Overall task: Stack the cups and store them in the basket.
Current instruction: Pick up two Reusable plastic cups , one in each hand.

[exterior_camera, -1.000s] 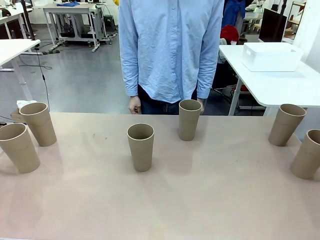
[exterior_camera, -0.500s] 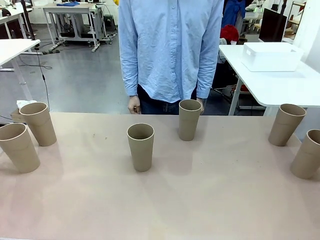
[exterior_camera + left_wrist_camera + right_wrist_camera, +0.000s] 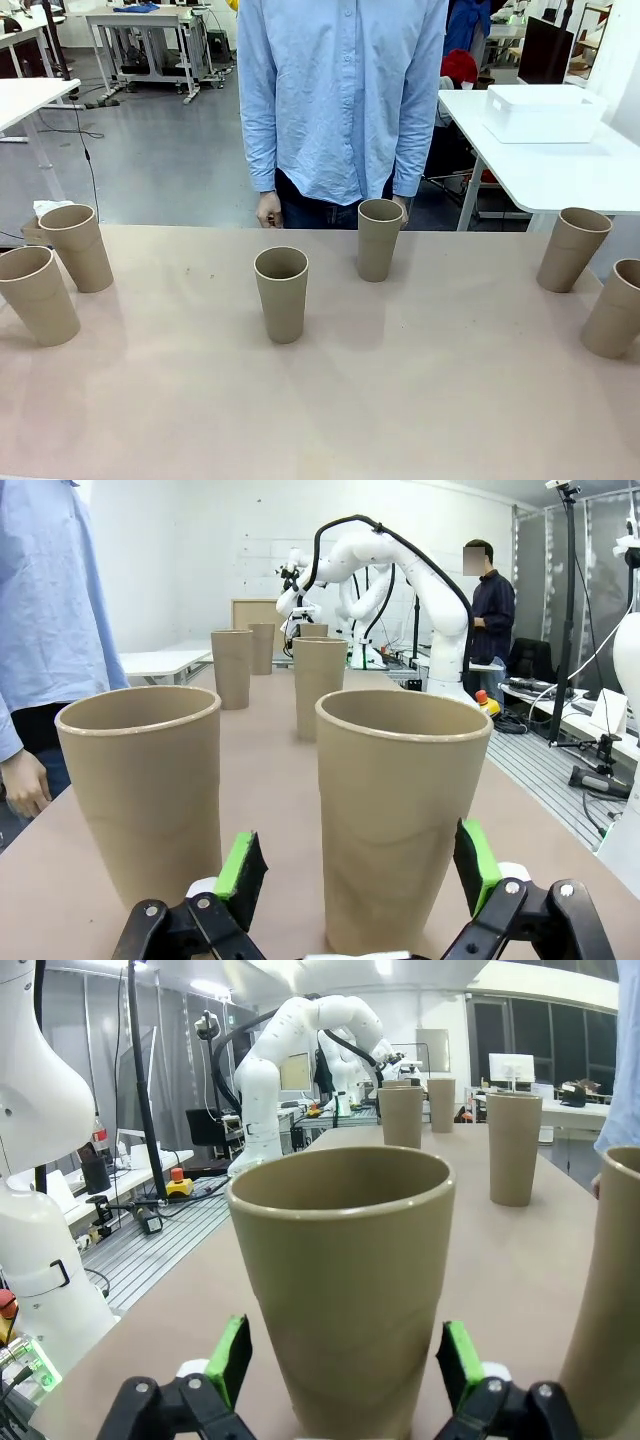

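Observation:
Six tan cups stand upright on the table: two at the left (image 3: 37, 295) (image 3: 78, 247), two in the middle (image 3: 281, 293) (image 3: 379, 239), two at the right (image 3: 573, 249) (image 3: 615, 308). My left gripper (image 3: 357, 872) is open, low at the table, its green pads either side of the nearer left cup (image 3: 400, 800); the other left cup (image 3: 140, 790) stands beside it. My right gripper (image 3: 345, 1365) is open around the nearer right cup (image 3: 340, 1280), with its neighbour (image 3: 610, 1300) at the picture's edge. The white basket (image 3: 545, 115) sits on a separate table, back right.
A person in a light blue shirt (image 3: 340, 100) stands at the far edge behind the middle cups, hands hanging down. The pinkish tabletop (image 3: 400, 400) spreads wide between the cup pairs. White tables stand farther back at left and right.

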Robot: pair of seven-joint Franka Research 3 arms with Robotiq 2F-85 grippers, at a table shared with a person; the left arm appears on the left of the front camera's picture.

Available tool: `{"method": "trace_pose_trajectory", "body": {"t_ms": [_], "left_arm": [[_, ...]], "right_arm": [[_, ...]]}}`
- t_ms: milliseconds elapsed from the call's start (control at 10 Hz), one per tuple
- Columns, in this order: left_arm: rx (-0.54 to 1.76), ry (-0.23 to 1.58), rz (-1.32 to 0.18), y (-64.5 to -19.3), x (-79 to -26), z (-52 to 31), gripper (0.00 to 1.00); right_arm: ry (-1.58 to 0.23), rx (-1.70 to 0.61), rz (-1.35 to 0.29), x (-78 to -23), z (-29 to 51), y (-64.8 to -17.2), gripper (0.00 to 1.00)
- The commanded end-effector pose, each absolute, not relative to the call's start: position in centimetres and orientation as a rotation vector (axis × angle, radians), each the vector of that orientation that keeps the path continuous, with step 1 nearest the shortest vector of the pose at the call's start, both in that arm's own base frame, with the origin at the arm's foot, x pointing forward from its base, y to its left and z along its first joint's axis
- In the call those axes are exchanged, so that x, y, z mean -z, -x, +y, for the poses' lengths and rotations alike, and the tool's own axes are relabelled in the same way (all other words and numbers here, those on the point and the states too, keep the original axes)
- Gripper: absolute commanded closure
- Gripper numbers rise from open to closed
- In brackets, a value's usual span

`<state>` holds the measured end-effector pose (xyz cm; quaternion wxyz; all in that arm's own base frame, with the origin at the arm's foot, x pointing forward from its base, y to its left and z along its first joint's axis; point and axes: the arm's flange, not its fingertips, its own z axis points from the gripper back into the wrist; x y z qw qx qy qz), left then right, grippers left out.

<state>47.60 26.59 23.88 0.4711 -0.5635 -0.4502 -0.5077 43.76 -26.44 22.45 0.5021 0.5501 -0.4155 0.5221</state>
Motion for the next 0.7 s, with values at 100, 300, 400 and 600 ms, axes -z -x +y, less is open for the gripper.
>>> {"method": "trace_pose_trajectory", "body": {"t_ms": [100, 300, 400, 600], "left_arm": [[1.186, 1.417, -1.118, -47.7, -23.9, 25.9, 0.0], [1.174, 1.427, -1.121, -47.5, -23.7, 25.5, 0.0], [1.166, 1.419, -1.128, -47.6, -23.5, 25.3, 0.0], [1.194, 1.422, -1.08, -47.8, -23.2, 24.3, 0.0]], "right_arm": [[-1.362, -1.304, -1.017, -22.1, -25.4, -43.8, 0.0], [-1.37, -1.303, -1.021, -21.9, -25.2, -43.6, 0.0], [-1.371, -1.302, -1.026, -21.8, -25.2, -43.4, 0.0], [-1.377, -1.302, -1.028, -21.6, -25.1, -43.1, 0.0]]}}
